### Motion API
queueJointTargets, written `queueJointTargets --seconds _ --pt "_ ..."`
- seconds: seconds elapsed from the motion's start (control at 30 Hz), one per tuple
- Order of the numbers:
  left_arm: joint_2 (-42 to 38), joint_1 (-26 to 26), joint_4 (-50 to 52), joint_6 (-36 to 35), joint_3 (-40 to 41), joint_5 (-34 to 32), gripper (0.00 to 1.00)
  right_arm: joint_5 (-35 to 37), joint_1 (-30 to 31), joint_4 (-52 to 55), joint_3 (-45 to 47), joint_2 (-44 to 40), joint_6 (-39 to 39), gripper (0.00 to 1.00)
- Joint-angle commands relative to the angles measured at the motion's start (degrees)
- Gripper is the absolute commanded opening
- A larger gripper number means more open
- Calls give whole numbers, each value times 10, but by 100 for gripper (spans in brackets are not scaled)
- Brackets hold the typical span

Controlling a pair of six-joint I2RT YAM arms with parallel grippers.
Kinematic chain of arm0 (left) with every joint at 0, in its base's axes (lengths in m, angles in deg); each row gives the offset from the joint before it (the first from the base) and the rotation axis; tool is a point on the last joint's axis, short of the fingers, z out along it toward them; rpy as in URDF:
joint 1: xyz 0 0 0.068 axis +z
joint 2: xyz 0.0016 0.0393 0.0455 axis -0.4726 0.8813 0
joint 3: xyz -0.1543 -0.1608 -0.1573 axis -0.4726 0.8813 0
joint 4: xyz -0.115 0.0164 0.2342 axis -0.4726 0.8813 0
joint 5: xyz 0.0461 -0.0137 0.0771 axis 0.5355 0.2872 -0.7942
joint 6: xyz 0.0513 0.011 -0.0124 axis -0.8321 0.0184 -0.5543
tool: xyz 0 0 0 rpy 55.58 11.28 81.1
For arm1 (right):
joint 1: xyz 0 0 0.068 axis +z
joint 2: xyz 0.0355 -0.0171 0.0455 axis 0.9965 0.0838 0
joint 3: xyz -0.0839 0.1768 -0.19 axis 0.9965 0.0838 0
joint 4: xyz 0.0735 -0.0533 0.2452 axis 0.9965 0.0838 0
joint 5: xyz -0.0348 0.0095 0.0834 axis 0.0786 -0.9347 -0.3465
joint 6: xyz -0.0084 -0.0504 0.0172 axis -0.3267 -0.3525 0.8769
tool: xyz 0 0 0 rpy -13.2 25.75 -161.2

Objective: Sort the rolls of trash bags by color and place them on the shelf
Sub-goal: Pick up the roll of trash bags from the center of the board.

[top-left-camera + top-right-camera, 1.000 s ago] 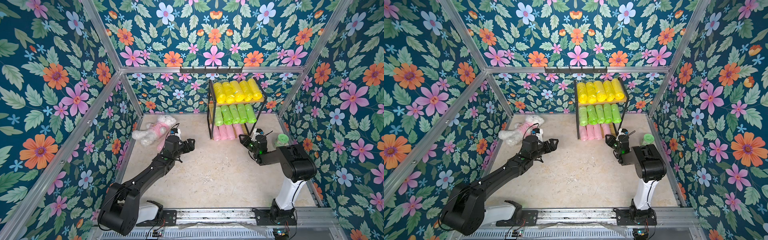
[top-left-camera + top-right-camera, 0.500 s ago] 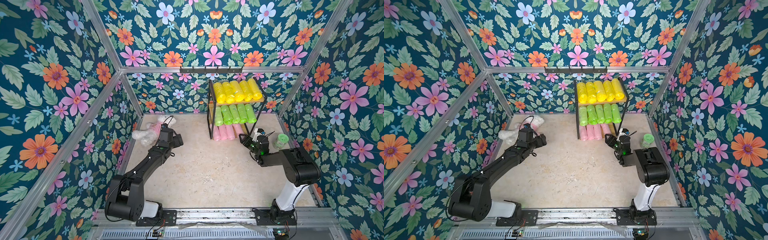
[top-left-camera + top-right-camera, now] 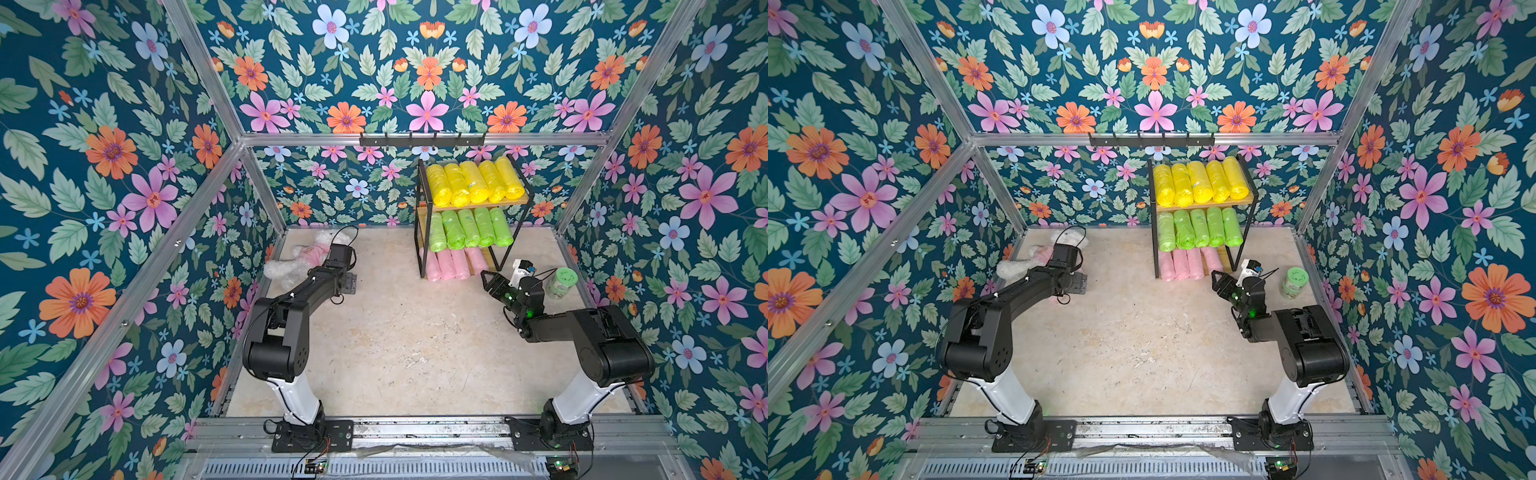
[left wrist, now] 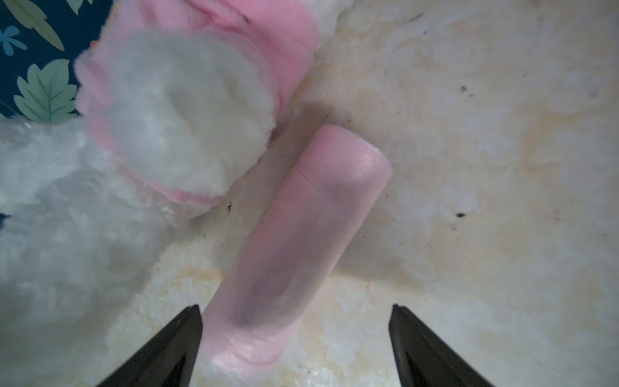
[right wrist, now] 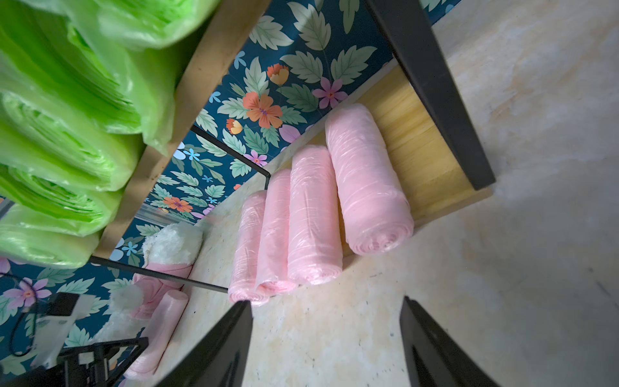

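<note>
A loose pale pink roll [image 4: 294, 241] lies on the floor against the plush toy [image 4: 174, 127]. My left gripper [image 4: 296, 335] hangs open over it, with the roll's near end between the fingers, close to one of them. In both top views that gripper [image 3: 347, 284] points down beside the toy. The shelf [image 3: 473, 205] holds yellow rolls [image 3: 473, 183] on top, green rolls [image 3: 469, 228] in the middle and several pink rolls [image 5: 315, 214] on the bottom board. My right gripper [image 5: 326, 335] stands open and empty on the floor side of the bottom tier [image 3: 488, 278].
A green-lidded jar [image 3: 561, 282] stands by the right wall, behind my right wrist. The plush toy [image 3: 291, 266] lies at the left wall. Bare board [image 5: 412, 150] shows beside the pink rolls on the bottom tier. A black hook rail [image 3: 422, 140] hangs above the shelf.
My left arm has folded back and swung its gripper down beside the plush toy, over the pink roll. My right gripper's jaws have opened wider in front of the shelf.
</note>
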Motion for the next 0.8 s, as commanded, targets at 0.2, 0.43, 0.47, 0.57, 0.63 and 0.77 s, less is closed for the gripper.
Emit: queueJointTargets --seconds 0.2,0.43,0.47,0.57,0.63,0.77 --pt "45 -9 82 -7 -40 43 88 -6 0 -22 6 -2 -2 74" --pt "-3 -64 90 22 -9 77 86 -12 0 -26 4 6 7 74" --pt "0 -64 87 29 -10 64 87 -14 0 -28 3 9 10 74" --pt "18 -61 92 42 -32 18 90 -20 0 -29 2 12 15 74" --pt "25 -55 86 57 -39 17 91 -17 0 -27 2 10 14 74" --pt "23 -42 57 89 -34 38 95 -12 0 -20 6 5 9 74"
